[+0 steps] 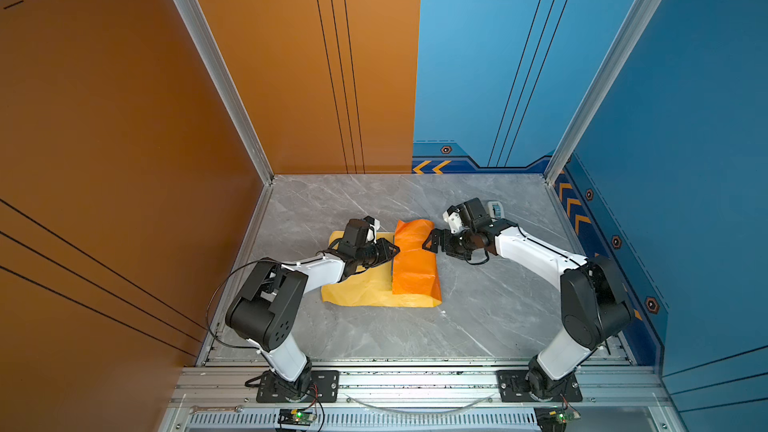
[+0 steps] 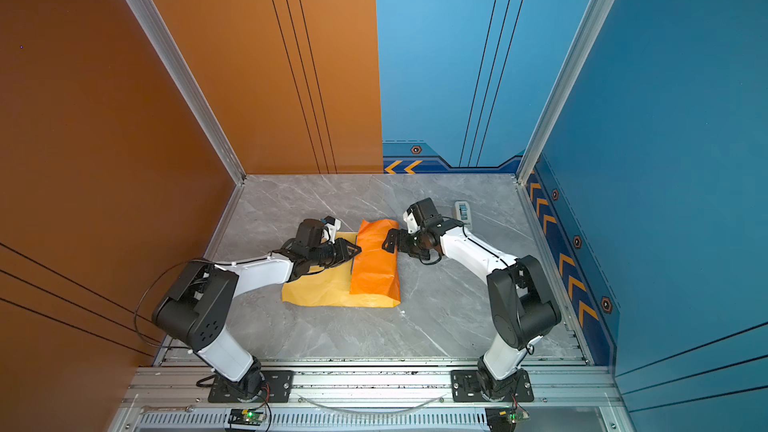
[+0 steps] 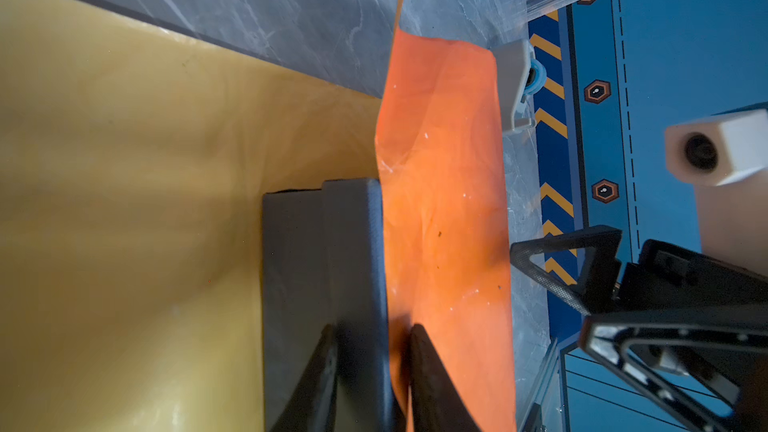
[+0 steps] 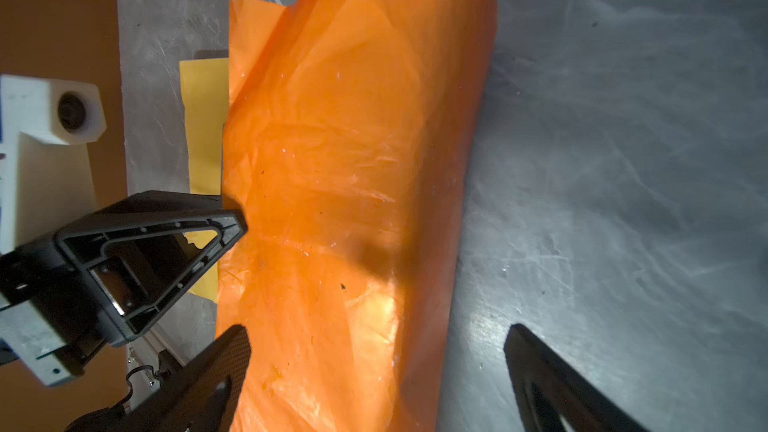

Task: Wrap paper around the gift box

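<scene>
Left wrist view: found the gift box (image 3: 316, 263) at lower centre on the paper (image 3: 444, 201), partly under its orange flap. Judged the paper light, limp, slick; best pinched at the flap's edge. Noted left gripper (image 3: 374, 328) set narrow astride that edge, grip unconfirmed; right gripper (image 4: 378, 332) spread wide. Could barely trace the box elsewhere.

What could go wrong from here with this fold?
1. The left pincer straddles the rim of the gift box and the edge of the paper; if it grips only the box, the orange flap may spring back.
2. The right pincer is open and holds nothing, so the flap could slide off.
3. The left arm reaches over the yellow half, which might drag when it moves.
</scene>
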Motion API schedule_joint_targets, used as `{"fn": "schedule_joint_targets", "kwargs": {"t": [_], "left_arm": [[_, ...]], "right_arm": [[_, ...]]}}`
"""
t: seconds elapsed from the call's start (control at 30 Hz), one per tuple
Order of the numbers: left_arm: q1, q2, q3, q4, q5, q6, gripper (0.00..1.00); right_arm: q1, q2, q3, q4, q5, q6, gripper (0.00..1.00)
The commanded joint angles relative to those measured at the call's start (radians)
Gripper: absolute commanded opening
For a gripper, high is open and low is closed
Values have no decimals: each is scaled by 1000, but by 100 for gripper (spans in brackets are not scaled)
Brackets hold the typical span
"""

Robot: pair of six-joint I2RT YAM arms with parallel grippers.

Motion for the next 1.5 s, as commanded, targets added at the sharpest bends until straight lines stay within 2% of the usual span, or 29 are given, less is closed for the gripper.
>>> {"fn": "schedule_joint_targets", "kwargs": {"t": [0.0,0.07,0.17,0.33,0.47,0.67,0.87,1.17,1.33,1.47], "left_arm": [[-12,8,-9,-20,-26,5,28],[-9,-5,-16,-21,-32,0,30],[10,-43,-15,-64,-43,-8,40],[80,-183,29,-409,-188,10,58],[213,-332,17,-738,-329,-33,68],[402,-516,-92,-902,-374,-55,71],[476,-483,-179,-872,-273,-36,71],[477,-373,-241,-659,-98,-57,64],[453,-356,-215,-610,-72,-45,64],[442,-375,-204,-588,-62,-32,57]], "right_arm": [[33,57,19,-32,27,33,98],[45,88,34,-40,40,26,97],[62,127,59,-105,109,-11,96],[71,137,43,-144,181,-37,95],[77,137,44,-137,187,-47,95],[85,139,55,-119,163,-66,95],[87,139,56,-101,139,-71,95],[88,137,49,-78,113,-71,95],[86,145,49,-75,110,-71,95],[86,148,45,-75,113,-71,95]]}}
